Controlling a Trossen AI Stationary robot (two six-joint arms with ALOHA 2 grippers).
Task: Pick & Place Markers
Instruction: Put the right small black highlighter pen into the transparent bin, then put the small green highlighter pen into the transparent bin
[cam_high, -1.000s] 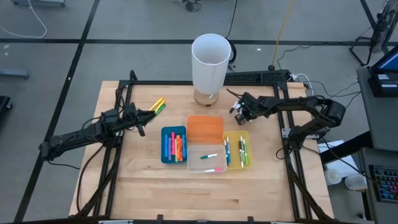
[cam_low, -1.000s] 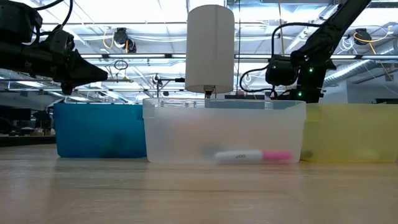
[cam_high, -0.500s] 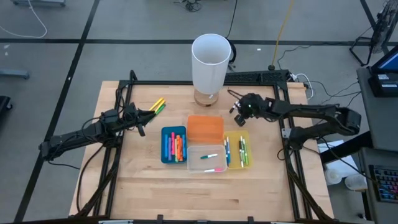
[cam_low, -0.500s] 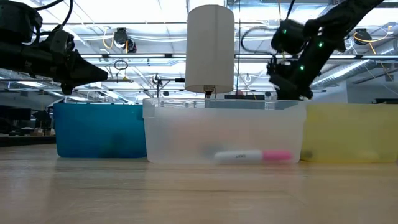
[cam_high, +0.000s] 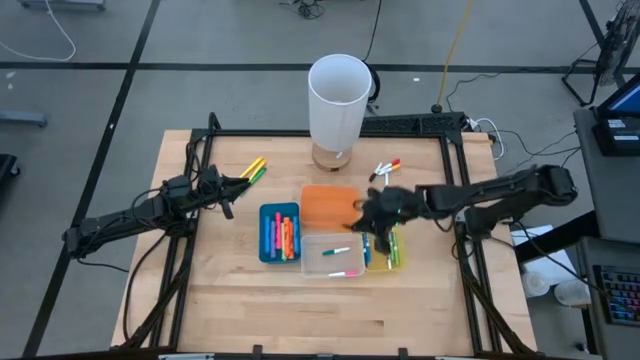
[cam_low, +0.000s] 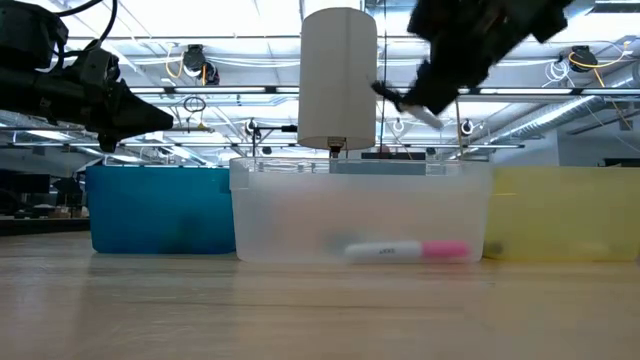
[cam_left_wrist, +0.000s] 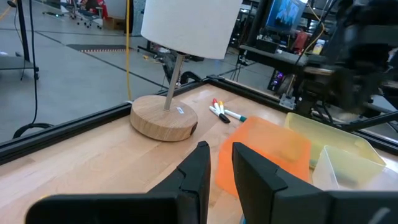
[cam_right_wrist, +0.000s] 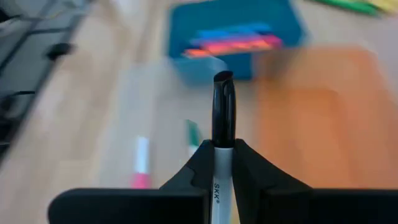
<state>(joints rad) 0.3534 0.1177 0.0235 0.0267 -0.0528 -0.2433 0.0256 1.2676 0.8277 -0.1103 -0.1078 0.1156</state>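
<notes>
Right gripper (cam_high: 372, 222) sits above the cluster of bins at table centre, over the seam between the clear rectangular plastic bin (cam_high: 331, 257) and the yellow plastic bin (cam_high: 382, 240). Fingers pinch a white marker with a black cap (cam_right_wrist: 222, 134), cap pointing forward past the fingertips. Low view shows it well above the bin rims.

Left gripper (cam_high: 226, 188) hovers at about 9 o'clock from the bins, near the table's left side. Fingers nearly pressed together, narrow gap, nothing between them. Just beyond its tip, at 10 o'clock from the bins, lie yellow and green highlighters (cam_high: 253, 169) on the wood.

Other markers:
- pink, orange and blue ones in the blue plastic bin (cam_high: 266, 235)
- two white ones, green cap and pink cap, in the clear bin
- green and blue ones in the yellow bin
- a few white ones with coloured caps (cam_high: 384, 168) loose at 1 o'clock from the bins

Orange plastic bin (cam_high: 329, 206): contents not visible. White-shaded lamp on round wooden base (cam_high: 337, 103) at 12 o'clock.
</notes>
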